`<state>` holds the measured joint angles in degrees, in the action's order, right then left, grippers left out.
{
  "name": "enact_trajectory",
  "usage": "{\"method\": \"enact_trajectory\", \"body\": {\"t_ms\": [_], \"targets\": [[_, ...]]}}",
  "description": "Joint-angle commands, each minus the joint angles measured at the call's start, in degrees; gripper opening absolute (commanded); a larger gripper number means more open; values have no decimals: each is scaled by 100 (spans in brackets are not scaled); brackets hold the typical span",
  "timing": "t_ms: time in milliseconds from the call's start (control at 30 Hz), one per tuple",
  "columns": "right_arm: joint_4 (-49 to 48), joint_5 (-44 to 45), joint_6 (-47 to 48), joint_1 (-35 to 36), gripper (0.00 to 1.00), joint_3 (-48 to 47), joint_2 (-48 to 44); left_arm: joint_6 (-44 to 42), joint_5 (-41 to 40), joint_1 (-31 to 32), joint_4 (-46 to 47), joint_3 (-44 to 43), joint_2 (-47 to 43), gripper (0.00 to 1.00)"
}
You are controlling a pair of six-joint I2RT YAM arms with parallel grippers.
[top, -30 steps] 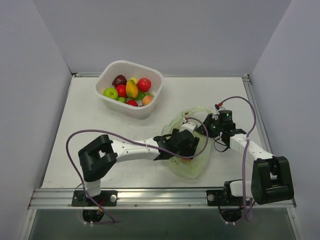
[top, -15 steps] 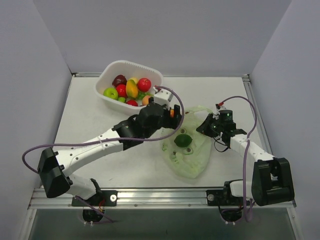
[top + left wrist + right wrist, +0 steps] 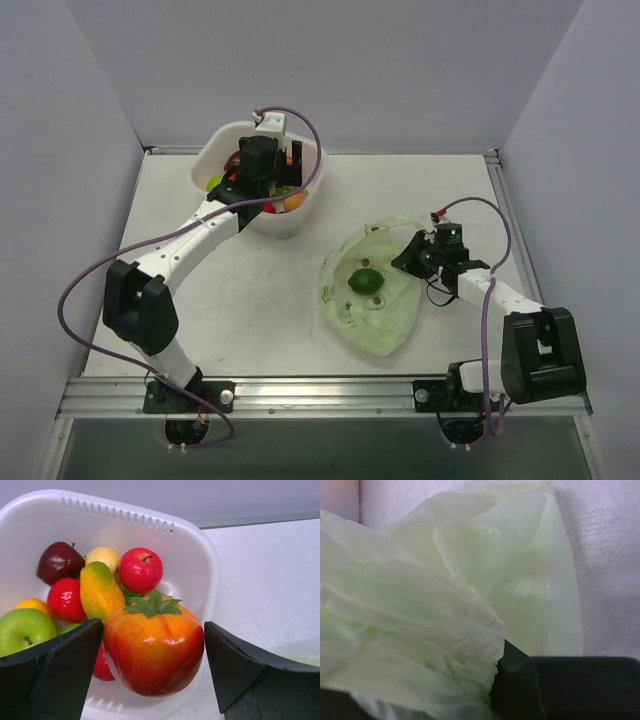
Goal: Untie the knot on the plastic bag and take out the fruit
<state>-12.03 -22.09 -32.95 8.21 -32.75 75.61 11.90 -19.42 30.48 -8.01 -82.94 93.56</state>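
Observation:
The pale green plastic bag [image 3: 372,318] lies open on the table; no knot shows. A round green fruit [image 3: 365,280] lies inside it. My right gripper [image 3: 418,256] is shut on the bag's bunched right edge [image 3: 420,645], with one black finger [image 3: 560,685] showing. My left gripper [image 3: 262,185] is over the white basket [image 3: 300,218], shut on an orange-red fruit with a green leafy cap [image 3: 154,647], held just above the basket's near rim.
The basket [image 3: 125,517] holds a dark red apple [image 3: 59,562], a red apple [image 3: 140,570], a mango [image 3: 100,591], a green apple [image 3: 24,630] and other pieces. Grey walls enclose the table on three sides.
My left arm has swung from inside the bag up to the basket, carrying the orange-red fruit. The green fruit in the bag came into view. The right gripper has kept its hold.

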Motion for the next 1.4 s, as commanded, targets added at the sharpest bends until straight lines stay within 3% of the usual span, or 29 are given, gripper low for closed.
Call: {"method": "enact_trajectory", "body": {"t_ms": [0, 200, 400, 600, 700, 867, 1100, 1367], "targets": [[-27, 204, 52, -21, 13, -3, -196, -294, 289, -121, 28, -713, 566, 94], [8, 178, 104, -12, 13, -38, -196, -329, 255, -130, -139, -961, 778, 97], [17, 170, 113, -12, 13, -38, -179, -697, 403, 203, -376, -628, 243, 98], [-27, 135, 105, -12, 13, -38, -117, -1410, -158, 1828, -684, 179, -250, 97], [-19, 64, 105, -12, 13, -65, -82, -1453, -1, 2399, -746, 427, -207, 97], [-62, 73, 96, -3, 13, -38, -117, -2217, 648, 2919, -1341, 226, 398, 97], [-36, 90, 113, -3, 13, -29, -152, -2560, 1291, 3069, -1563, -56, 1225, 92], [-45, 82, 113, -3, 13, -38, -152, -2816, 1195, 3131, -1502, -433, 2130, 91]]}}
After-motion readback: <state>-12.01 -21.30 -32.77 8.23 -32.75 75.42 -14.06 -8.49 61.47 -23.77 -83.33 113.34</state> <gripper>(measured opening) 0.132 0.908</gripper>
